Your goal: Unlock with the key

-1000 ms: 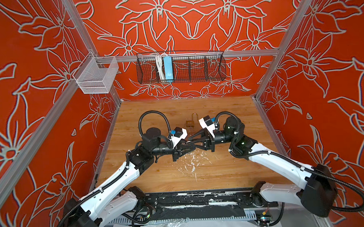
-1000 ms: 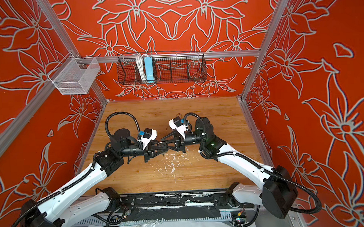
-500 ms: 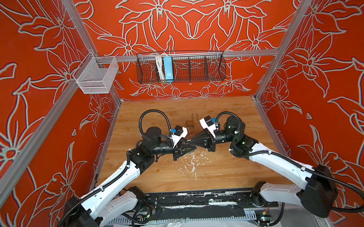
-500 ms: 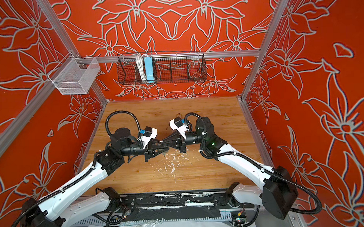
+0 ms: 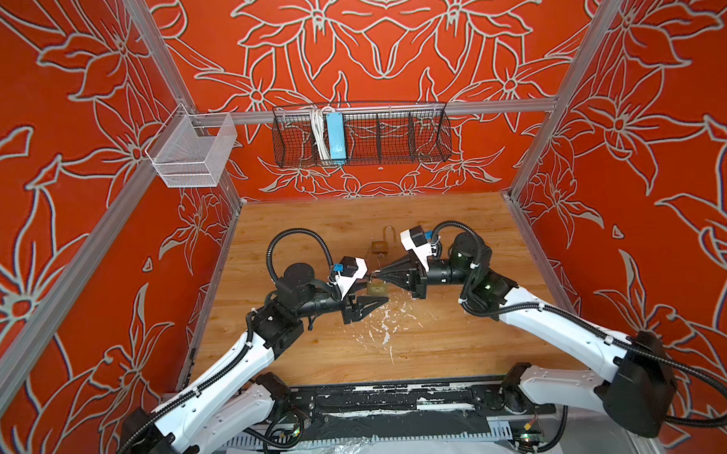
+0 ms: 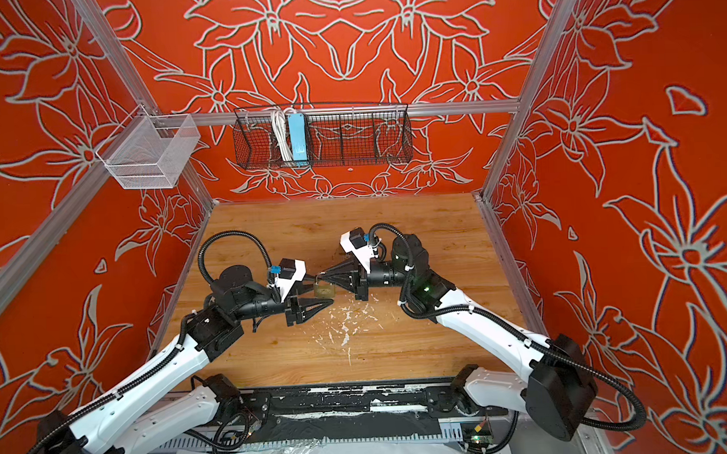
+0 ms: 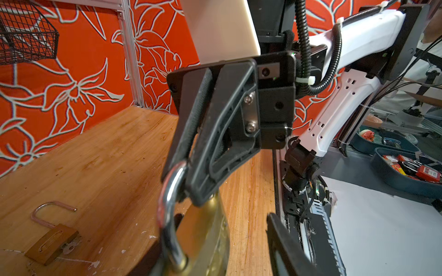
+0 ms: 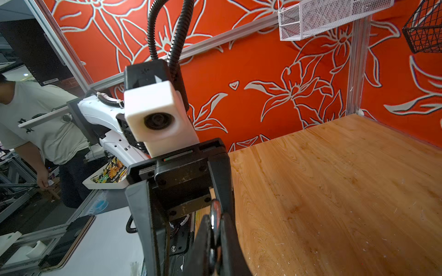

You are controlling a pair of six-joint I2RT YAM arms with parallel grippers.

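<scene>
Pinched only by its shackle [image 7: 168, 203] in the right tool [image 5: 376, 273], the padlock [image 5: 376, 288] could be dropped: the left tool [image 7: 215, 248] is spread.

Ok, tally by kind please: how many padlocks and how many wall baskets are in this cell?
Padlocks: 2 (held padlock, open padlock lying on the table)
Wall baskets: 2 (white basket, black basket)
Total: 4
</scene>
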